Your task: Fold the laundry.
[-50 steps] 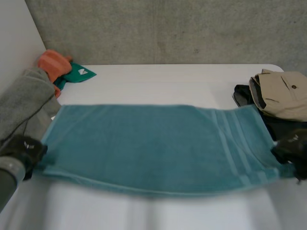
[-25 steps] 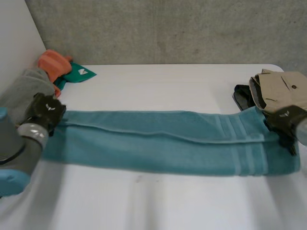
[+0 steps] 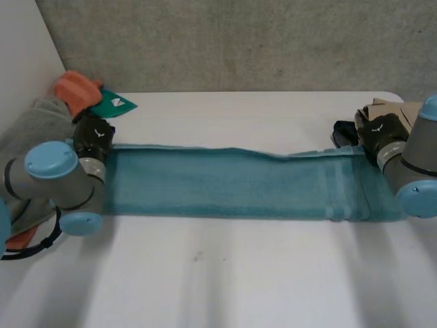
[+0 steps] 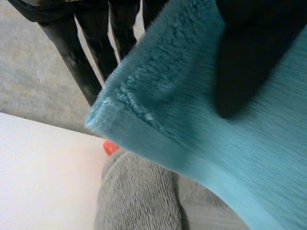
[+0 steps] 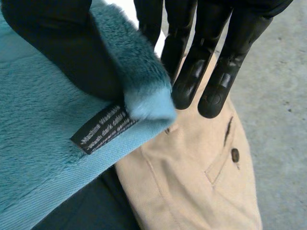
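Observation:
A teal towel (image 3: 232,181) lies as a long, narrow folded strip across the white table (image 3: 225,273). My left hand (image 3: 95,133) is at the towel's far left corner. In the left wrist view that corner (image 4: 158,96) sits between the thumb (image 4: 249,57) and the straight fingers (image 4: 81,52). My right hand (image 3: 377,130) is at the far right corner. There the thumb (image 5: 57,43) pinches the corner with its black label (image 5: 103,128) against the fingers (image 5: 211,67).
A grey cloth (image 3: 34,130) (image 4: 139,191), an orange cloth (image 3: 76,87) and a green cloth (image 3: 113,106) lie at the far left. A beige garment (image 3: 403,109) (image 5: 201,167) on a dark one (image 3: 345,133) lies beside and under my right hand. A concrete wall stands behind.
Both hands carried the towel's near edge away from me over to its far edge. The towel went from a wide spread sheet to a narrow folded strip.

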Robot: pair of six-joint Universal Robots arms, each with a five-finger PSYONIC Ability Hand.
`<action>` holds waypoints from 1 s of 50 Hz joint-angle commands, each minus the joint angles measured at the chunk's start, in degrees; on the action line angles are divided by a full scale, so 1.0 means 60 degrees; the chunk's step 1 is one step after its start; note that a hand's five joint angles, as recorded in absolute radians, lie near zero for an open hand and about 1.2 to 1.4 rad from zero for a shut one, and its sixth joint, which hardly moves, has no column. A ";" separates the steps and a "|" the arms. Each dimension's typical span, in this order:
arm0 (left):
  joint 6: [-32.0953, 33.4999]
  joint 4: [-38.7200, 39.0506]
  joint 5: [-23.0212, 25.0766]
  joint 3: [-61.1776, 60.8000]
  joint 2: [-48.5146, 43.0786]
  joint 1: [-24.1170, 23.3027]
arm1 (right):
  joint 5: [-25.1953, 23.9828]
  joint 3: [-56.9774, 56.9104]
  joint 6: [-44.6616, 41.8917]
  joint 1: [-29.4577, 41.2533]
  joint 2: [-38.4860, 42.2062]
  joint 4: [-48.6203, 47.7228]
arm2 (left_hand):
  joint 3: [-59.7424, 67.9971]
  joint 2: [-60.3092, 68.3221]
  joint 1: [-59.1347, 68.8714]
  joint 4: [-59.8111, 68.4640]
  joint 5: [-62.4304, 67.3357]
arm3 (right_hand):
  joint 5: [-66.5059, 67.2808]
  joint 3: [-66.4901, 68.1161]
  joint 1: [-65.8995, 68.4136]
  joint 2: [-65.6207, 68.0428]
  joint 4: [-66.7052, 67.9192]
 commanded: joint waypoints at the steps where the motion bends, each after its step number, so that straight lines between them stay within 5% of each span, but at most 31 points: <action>1: 0.0064 0.0711 -0.0026 -0.0098 -0.0003 -0.0355 | 0.0615 0.0033 0.0447 0.0084 -0.0398 -0.0997 | -0.4899 -0.4636 -0.4112 -0.4827 -0.4851 | -0.9152 -0.9183 -0.7294 -0.9106 -0.9338; 9: -0.0229 0.0814 -0.0319 -0.1064 0.1577 -0.0268 | 0.0295 0.0824 0.2087 -0.0003 -0.2624 -0.0882 | -0.4899 -0.4636 -0.4112 -0.4827 -0.4851 | -0.9152 -0.9183 -0.7294 -0.9106 -0.9338; 23: -0.3305 -0.0269 -0.0217 -0.3979 0.4200 -0.0282 | -0.2196 0.3503 0.2147 -0.0970 -0.4252 0.2840 | -0.4899 -0.4636 -0.4112 -0.4827 -0.4851 | -0.9152 -0.9183 -0.7294 -0.9106 -0.9338; 40: -0.3745 -0.0358 -0.0129 -0.5064 0.4568 -0.0238 | -0.2768 0.6010 0.1722 -0.1907 -0.3418 -0.0908 | -0.4899 -0.4636 -0.4112 -0.4827 -0.4851 | -0.6111 -0.6143 -0.4253 -0.6065 -0.6297; 50: -0.3745 -0.0343 -0.0041 -0.5079 0.4509 -0.0194 | -0.2768 0.5849 0.1386 -0.2025 -0.2743 -0.1071 | -0.4899 -0.4636 -0.4112 -0.4827 -0.4851 | -0.4768 -0.4800 -0.2911 -0.4722 -0.4954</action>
